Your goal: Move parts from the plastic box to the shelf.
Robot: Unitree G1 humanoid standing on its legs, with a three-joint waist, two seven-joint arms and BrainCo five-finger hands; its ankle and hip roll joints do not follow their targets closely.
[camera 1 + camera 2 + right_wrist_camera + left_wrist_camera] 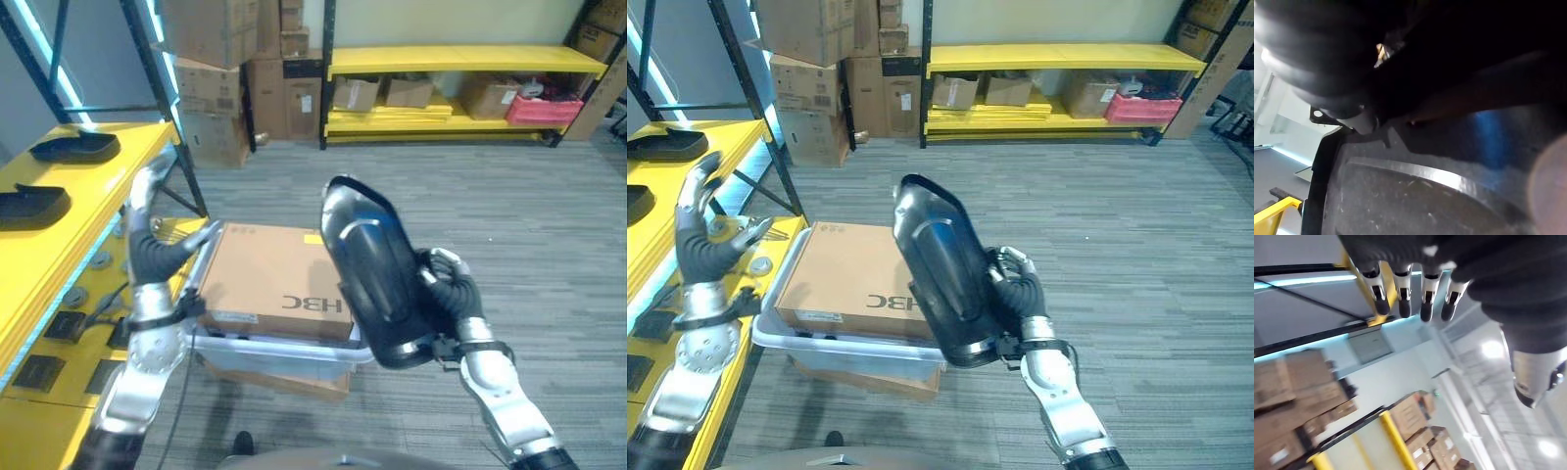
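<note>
Gripping a large black moulded part (370, 269), the right hand (449, 286) has its fingers curled round the part's edge and holds it tilted above the cardboard box (274, 281) lying in the clear plastic box (294, 352). The left hand (152, 245), fingers straight and spread, holds nothing beside the yellow shelf (59, 230), where two black parts (75, 147) lie.

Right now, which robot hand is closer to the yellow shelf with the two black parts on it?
The left robot hand: it is raised beside the yellow shelf. The right robot hand is well away, past the plastic box, holding a large black part.
</note>
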